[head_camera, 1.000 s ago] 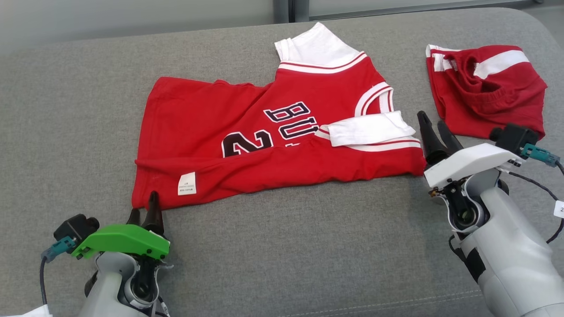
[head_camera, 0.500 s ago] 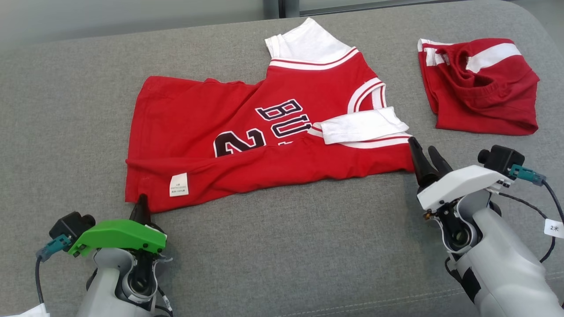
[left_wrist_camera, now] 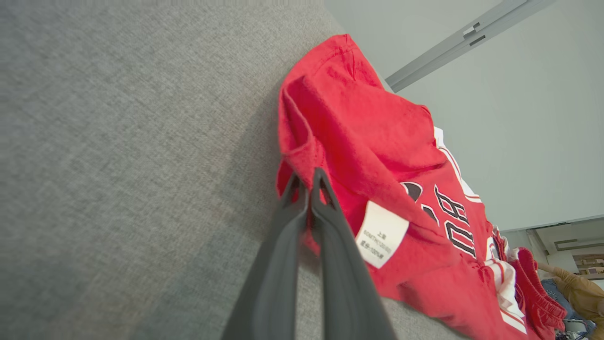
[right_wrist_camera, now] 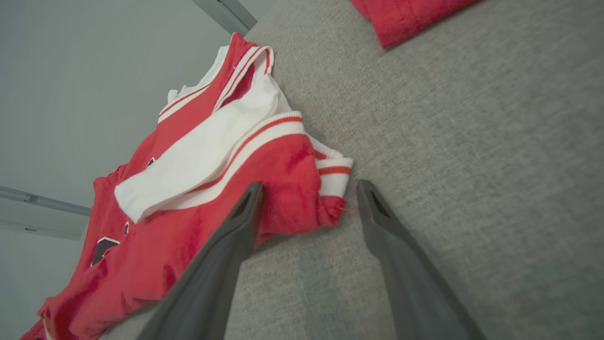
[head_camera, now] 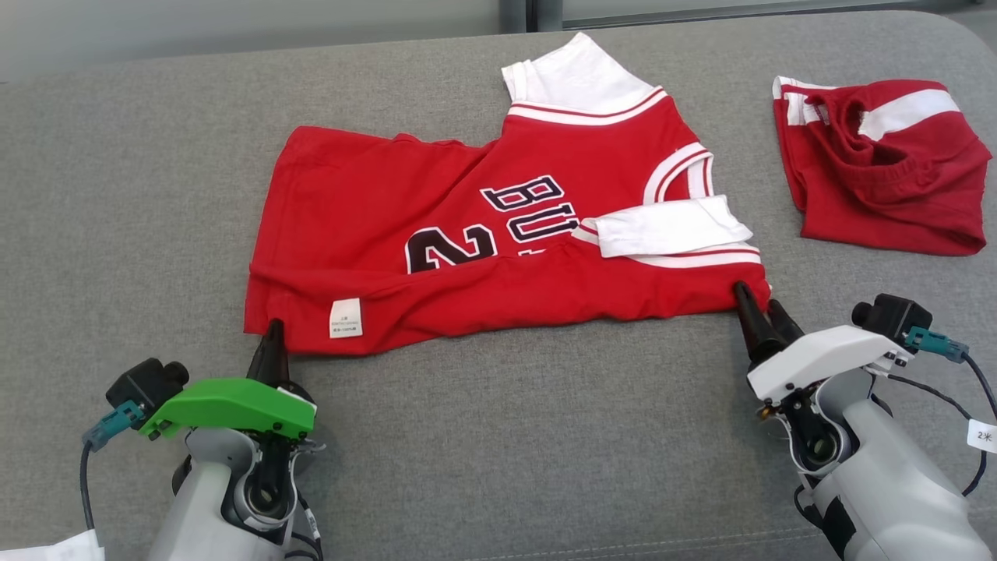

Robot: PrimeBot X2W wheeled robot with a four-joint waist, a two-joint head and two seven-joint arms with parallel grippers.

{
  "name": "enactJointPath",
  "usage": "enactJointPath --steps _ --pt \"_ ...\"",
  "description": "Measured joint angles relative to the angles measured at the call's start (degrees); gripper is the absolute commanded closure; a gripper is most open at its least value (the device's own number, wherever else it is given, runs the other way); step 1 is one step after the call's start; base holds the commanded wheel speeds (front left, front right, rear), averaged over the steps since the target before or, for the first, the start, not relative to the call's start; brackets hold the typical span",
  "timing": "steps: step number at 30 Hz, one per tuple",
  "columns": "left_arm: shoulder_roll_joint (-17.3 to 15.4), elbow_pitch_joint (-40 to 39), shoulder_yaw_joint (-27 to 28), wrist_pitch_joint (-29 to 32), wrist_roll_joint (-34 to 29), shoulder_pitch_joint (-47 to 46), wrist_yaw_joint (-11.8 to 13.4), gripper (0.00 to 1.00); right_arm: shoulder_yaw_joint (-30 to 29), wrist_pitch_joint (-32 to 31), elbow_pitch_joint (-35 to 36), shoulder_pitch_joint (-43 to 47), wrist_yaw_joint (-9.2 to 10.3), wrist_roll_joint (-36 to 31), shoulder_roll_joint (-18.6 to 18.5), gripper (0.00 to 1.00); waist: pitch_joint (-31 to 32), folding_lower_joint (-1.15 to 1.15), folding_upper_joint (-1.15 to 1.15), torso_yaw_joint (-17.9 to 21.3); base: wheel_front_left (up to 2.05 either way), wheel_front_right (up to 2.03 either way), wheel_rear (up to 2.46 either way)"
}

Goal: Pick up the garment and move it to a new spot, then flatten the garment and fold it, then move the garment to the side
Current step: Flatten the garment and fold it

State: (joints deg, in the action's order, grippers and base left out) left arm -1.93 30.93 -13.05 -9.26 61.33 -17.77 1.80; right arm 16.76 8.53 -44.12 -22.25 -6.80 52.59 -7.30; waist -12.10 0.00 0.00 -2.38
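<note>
The garment [head_camera: 483, 210], a red jersey with white sleeves and dark lettering, lies partly folded on the grey cushion [head_camera: 545, 436]. My left gripper [head_camera: 273, 331] is shut on its near-left hem corner, beside the white label [head_camera: 345, 318]. In the left wrist view, the fingers [left_wrist_camera: 325, 222] pinch the red cloth [left_wrist_camera: 368, 141]. My right gripper [head_camera: 759, 300] stands open at the near-right corner. In the right wrist view, the right gripper [right_wrist_camera: 310, 185] has a finger on either side of the red-and-white cuffed corner [right_wrist_camera: 292, 198], its fingertips resting on the cushion.
A second red garment with white stripes [head_camera: 880, 179] lies bunched at the far right of the cushion, and its edge [right_wrist_camera: 406, 14] appears in the right wrist view. Bare grey cushion stretches along the near side and at the left. A pale wall rises behind the cushion.
My left gripper has shut on the jersey's near-left corner. My right gripper has moved down to the near-right corner, still open. The head camera has shifted a little.
</note>
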Motion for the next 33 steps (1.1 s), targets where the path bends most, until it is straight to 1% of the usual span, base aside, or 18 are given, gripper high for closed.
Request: enactJointPath --steps 3,4,5,8,9,16,21,28,30,33 --pt "0.01 -0.31 -0.26 -0.46 0.40 0.07 -0.11 1.00 0.27 -0.11 -0.69 -0.25 -0.24 -0.01 0.04 0.00 0.05 0.00 0.00 -0.63 0.00 0.00 0.00" --pt "0.01 -0.40 -0.29 -0.47 0.51 0.13 -0.11 1.00 0.44 -0.25 -1.01 -0.54 -0.24 -0.05 0.03 0.20 0.06 0.00 0.00 -0.75 0.00 0.00 0.00" --pt "0.01 -0.48 -0.41 -0.62 0.51 0.16 -0.11 1.00 0.58 -0.25 -1.19 -0.85 -0.24 -0.11 0.04 0.52 0.06 0.00 0.00 -0.83 0.00 0.00 0.00" --pt "0.01 -1.15 -1.00 -0.97 0.51 0.17 -0.10 1.00 1.16 -0.25 -1.47 -1.49 -0.24 -0.29 0.10 0.80 0.00 0.00 0.00 -0.96 0.00 0.00 0.00" --pt "0.01 -1.38 -1.26 -1.07 0.51 0.17 -0.10 1.00 1.30 -0.25 -1.52 -1.79 -0.24 -0.29 0.10 0.99 -0.02 0.00 0.00 -0.99 0.00 0.00 0.00" --pt "0.01 -2.27 -1.60 -2.10 0.51 0.33 -0.11 1.00 2.08 0.22 -1.04 -2.43 -0.24 -0.27 0.75 1.00 0.20 0.00 0.00 -0.81 0.00 0.00 0.00" --pt "0.01 -3.34 -1.23 -2.92 0.56 1.09 -0.11 1.00 2.14 1.21 1.59 -2.45 -0.24 0.29 0.87 1.00 1.07 0.00 0.00 -0.16 0.00 0.00 0.00" --pt "0.01 -5.78 0.08 -3.52 1.04 3.11 -0.29 1.00 1.99 1.53 6.39 -0.48 -0.25 4.70 1.40 1.00 3.02 0.00 0.00 0.58 0.00 0.00 0.00" --pt "0.01 -6.92 0.83 -4.09 1.09 4.01 -0.27 1.00 0.70 1.53 7.25 0.96 -0.24 6.81 1.69 1.00 3.65 0.00 0.00 0.73 0.00 0.00 0.00" --pt "0.01 -9.33 2.46 -4.49 1.43 7.07 -0.22 1.00 -1.54 1.59 8.38 4.58 -0.25 8.80 1.21 1.00 4.94 0.00 0.00 0.98 0.00 0.00 0.00"
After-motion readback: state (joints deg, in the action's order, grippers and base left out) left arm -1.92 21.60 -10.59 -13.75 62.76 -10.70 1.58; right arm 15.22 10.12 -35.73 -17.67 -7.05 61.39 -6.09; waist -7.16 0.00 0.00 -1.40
